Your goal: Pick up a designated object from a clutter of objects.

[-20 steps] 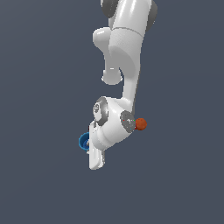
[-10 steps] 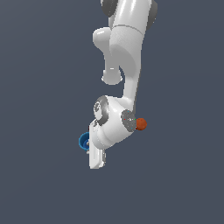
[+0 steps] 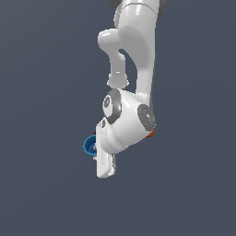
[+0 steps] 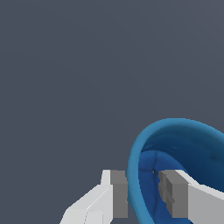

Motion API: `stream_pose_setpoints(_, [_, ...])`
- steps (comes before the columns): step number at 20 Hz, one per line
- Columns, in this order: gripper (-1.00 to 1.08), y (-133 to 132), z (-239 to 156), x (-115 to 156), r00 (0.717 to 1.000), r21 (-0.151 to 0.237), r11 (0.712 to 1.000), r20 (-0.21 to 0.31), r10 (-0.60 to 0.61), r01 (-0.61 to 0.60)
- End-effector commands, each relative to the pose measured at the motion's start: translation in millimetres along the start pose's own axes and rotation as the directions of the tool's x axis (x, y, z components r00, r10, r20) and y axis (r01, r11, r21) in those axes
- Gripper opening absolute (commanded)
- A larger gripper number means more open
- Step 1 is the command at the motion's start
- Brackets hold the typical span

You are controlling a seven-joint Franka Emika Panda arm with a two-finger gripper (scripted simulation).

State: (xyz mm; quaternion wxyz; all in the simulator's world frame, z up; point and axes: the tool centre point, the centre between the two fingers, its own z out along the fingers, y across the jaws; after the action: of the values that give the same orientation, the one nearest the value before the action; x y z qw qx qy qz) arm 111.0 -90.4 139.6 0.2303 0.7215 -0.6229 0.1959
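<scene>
The white Panda arm (image 3: pixel 133 69) fills the middle of the exterior view, reaching down over a plain grey-blue floor (image 3: pixel 46 115), and its bulk hides most of the clutter. The blue cup (image 3: pixel 88 145) shows as a bright crescent just beside the hand, on the exterior view's left of it. A sliver of the orange ball (image 3: pixel 151 133) peeks out against the arm's far side, well apart from the cup.

In the wrist view the gripper (image 4: pixel 142 192) straddles the cup's (image 4: pixel 175 166) thick rim, one finger outside the wall and one inside the bowl. The fingers look close to the rim on both sides, and they seem to be pressing it.

This seems to be the lifting step. Next, the fingers should keep pinching the wall firmly and go on lifting straight up.
</scene>
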Motion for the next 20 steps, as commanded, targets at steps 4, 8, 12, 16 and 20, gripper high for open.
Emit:
stream_pose_setpoints(4, [-1.0, -7.7, -55.3, 19.9, 1.0, 0.002, 1.0, 0.001, 0.002, -0.002])
stream_pose_setpoints(8, [-1.0, -13.8, -98.1, 34.6, 1.0, 0.002, 1.0, 0.001, 0.002, -0.002])
stream_pose_setpoints(12, [-1.0, -20.0, -139.9, 48.9, 1.0, 0.002, 1.0, 0.0, 0.002, -0.002])
stream_pose_setpoints(16, [-1.0, -26.2, -178.6, 61.9, 1.0, 0.002, 1.0, 0.0, 0.002, -0.002])
stream_pose_setpoints(20, [-1.0, -31.8, -210.7, 72.4, 1.0, 0.002, 1.0, -0.001, 0.001, -0.001])
